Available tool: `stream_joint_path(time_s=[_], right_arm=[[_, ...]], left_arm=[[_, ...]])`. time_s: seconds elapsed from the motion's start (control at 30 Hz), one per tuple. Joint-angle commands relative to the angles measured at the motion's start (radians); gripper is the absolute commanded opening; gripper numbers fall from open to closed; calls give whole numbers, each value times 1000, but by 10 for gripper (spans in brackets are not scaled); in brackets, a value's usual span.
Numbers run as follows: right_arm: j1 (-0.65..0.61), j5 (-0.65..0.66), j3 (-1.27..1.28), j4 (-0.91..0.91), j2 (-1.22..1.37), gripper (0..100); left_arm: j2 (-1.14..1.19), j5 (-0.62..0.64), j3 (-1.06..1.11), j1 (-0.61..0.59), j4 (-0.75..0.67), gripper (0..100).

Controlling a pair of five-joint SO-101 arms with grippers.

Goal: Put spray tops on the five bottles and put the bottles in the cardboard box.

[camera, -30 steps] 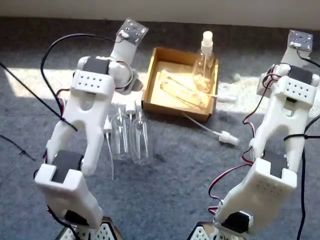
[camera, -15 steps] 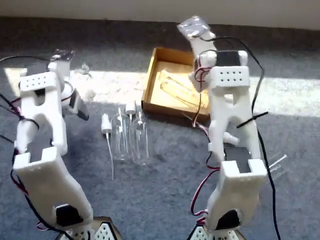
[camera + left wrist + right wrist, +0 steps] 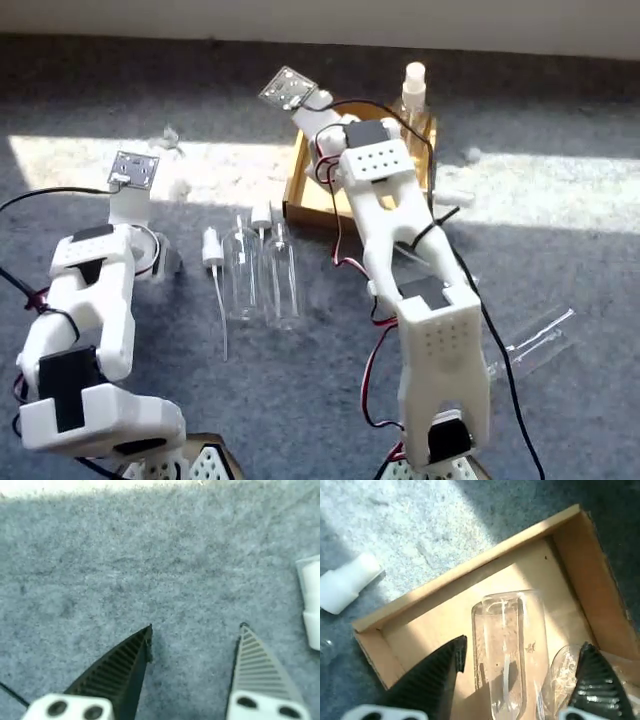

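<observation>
The cardboard box (image 3: 299, 190) lies at the back middle of the grey carpet. One clear bottle with a white spray top (image 3: 413, 96) stands upright at its far right corner. My right gripper (image 3: 522, 645) hangs open over the box, above a clear bottle (image 3: 507, 640) lying inside; a second bottle (image 3: 559, 680) lies beside it. Two more bottles (image 3: 240, 272) (image 3: 281, 275) lie side by side on the carpet left of the box. A loose spray top with a long tube (image 3: 212, 248) lies next to them. My left gripper (image 3: 195, 627) is open over bare carpet, a white spray top (image 3: 312, 600) beside it.
A clear bottle-like thing (image 3: 535, 335) lies on the carpet at the right. A white spray top (image 3: 347, 585) rests on the carpet just outside the box wall. The right arm (image 3: 400, 230) stretches across the middle; the left arm (image 3: 95, 290) stands at the left.
The right arm has swung from the far right to over the box. The left arm has pulled back from beside the box to the carpet at the left.
</observation>
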Motion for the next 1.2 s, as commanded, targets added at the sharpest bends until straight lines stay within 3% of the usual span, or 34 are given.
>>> stream_joint_path(time_s=[0.0, 0.37, 0.57, 0.73, 0.93, 1.17], right_arm=[[18, 9, -139, -21, 53, 300], [31, 9, -446, -18, 341, 300], [64, 9, -490, 15, 407, 296], [77, 9, -495, 125, 409, 206], [85, 14, -495, 174, 415, 144], [87, 15, -553, 176, 395, 2]], left_arm=[[-15, -8, 13, 13, -15, 249], [-13, -8, 13, 13, -15, 249], [-13, -8, 13, 13, -15, 249], [-13, -8, 13, 13, -15, 249], [-13, -8, 13, 13, -15, 249], [-13, -6, 13, 12, -15, 249]])
